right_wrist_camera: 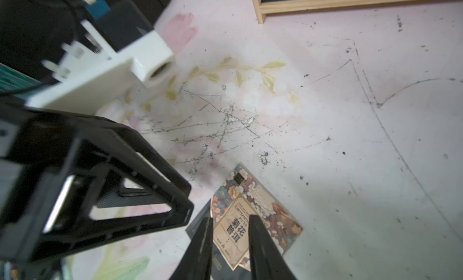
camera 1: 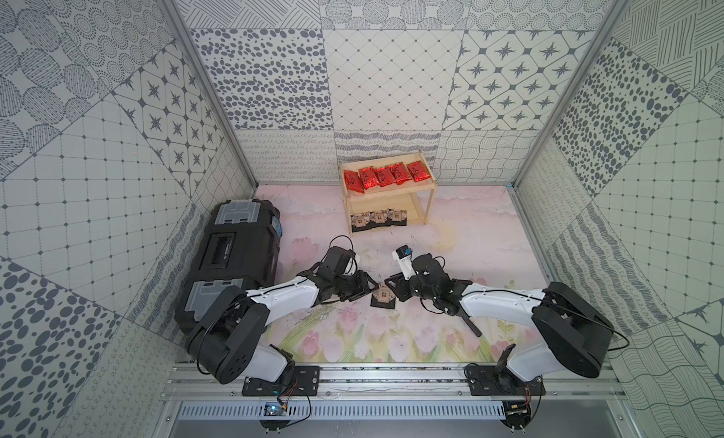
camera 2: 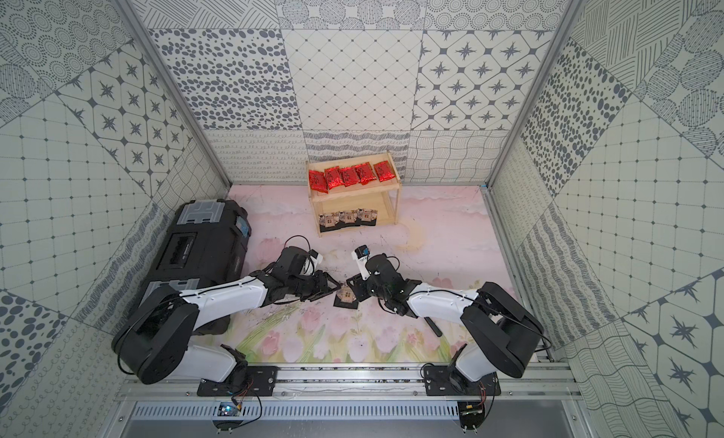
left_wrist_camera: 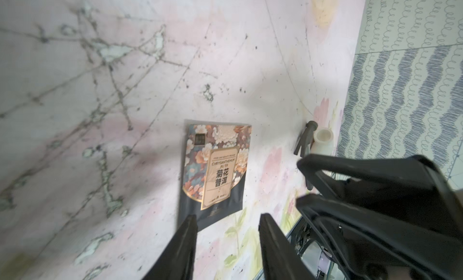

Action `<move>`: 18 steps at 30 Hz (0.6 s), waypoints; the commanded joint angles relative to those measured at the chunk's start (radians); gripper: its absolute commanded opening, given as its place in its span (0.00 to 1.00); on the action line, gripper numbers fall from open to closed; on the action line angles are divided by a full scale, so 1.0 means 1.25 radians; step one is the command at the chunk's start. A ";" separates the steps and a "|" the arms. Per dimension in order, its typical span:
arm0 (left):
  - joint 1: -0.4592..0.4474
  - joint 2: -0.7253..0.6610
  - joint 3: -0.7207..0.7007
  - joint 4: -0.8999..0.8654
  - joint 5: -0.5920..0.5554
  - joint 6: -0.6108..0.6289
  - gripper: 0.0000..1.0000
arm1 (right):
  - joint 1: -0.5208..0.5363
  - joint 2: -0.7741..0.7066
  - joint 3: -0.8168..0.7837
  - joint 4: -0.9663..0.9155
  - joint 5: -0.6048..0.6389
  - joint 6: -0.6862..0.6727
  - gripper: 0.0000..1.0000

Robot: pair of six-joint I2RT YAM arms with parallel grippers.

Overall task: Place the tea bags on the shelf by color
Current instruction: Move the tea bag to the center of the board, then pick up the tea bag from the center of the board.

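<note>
1. My left gripper (left_wrist_camera: 225,219): jaws plainly apart, holding nothing. One jaw tip overlaps the near corner of the loose sachet (left_wrist_camera: 215,166). I cannot tell whether it touches.

2. My right gripper (right_wrist_camera: 230,219): jaws apart by a narrower gap, nothing clamped. The sachet's tan label shows between the tips. I cannot tell whether they touch it.

3. Loose sachet: flat on the flowered mat (camera 1: 333,330), directly between my two grippers, which face each other across it in both top views. It is a dark square with a floral print and a tan, gold-edged label with black lettering.

4. Shelf (camera 1: 388,193): pale wood, two tiers, well beyond both grippers, by the back wall.
   - Top tier: five red packets (camera 1: 382,176) of shiny foil, in a row with edges overlapping.
   - Bottom tier: three dark sachets (camera 1: 378,218) along its front edge, with the same print as the loose one.

5. Toolbox (camera 1: 235,255): long and black, on the mat to the outer side of my left gripper.
</note>
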 commanded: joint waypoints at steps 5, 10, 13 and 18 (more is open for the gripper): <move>-0.001 0.094 0.027 0.158 0.027 0.017 0.41 | -0.085 -0.053 -0.166 0.171 -0.146 0.356 0.29; -0.001 0.117 0.014 0.159 0.010 0.023 0.40 | -0.107 -0.047 -0.190 0.188 -0.181 0.393 0.31; 0.000 0.114 -0.002 0.150 -0.006 0.029 0.40 | -0.113 0.005 -0.177 0.207 -0.208 0.418 0.32; 0.011 0.098 -0.050 0.153 -0.023 0.035 0.39 | -0.120 0.146 -0.157 0.344 -0.272 0.502 0.33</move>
